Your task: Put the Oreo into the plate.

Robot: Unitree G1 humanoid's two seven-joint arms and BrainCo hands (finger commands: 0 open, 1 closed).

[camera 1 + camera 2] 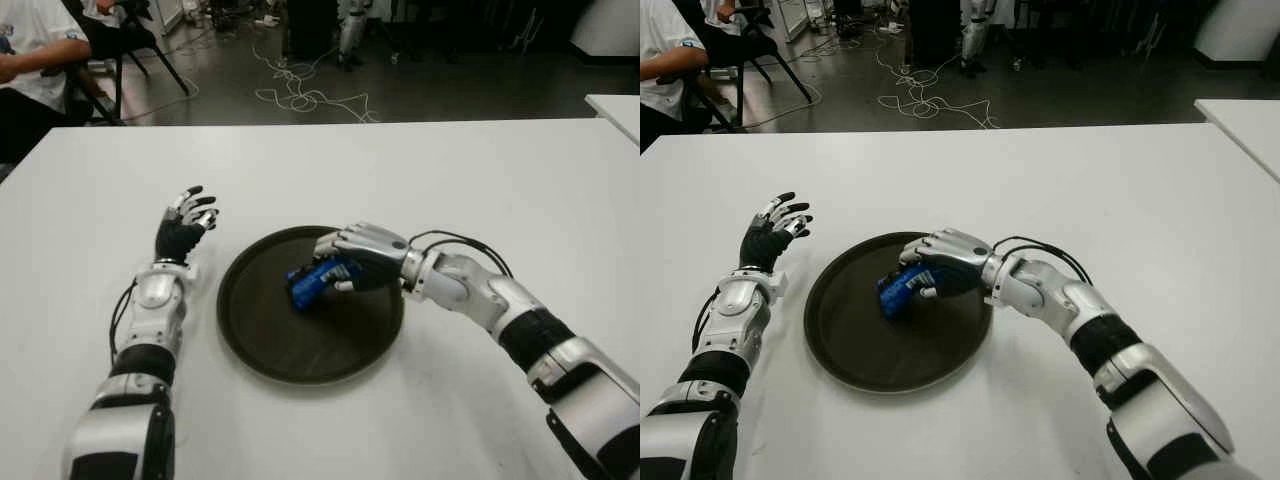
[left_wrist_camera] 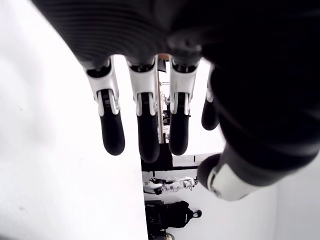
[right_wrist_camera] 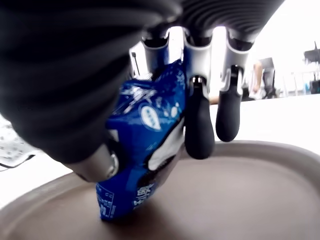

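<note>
Blue Oreo pack (image 1: 312,283) in plate (image 1: 260,345)

Beyond my white table (image 1: 420,170) I see dark floor (image 1: 430,95), tangled cables (image 1: 300,95), and a black chair (image 1: 120,45) far left.

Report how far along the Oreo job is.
Done: the Oreo pack has been carried over the plate, and its lower end appears to touch the plate floor in the right wrist view. In hand: the right hand is closed on the pack. Left: release it and withdraw. The left hand shows open beside the plate, on its left.
</note>
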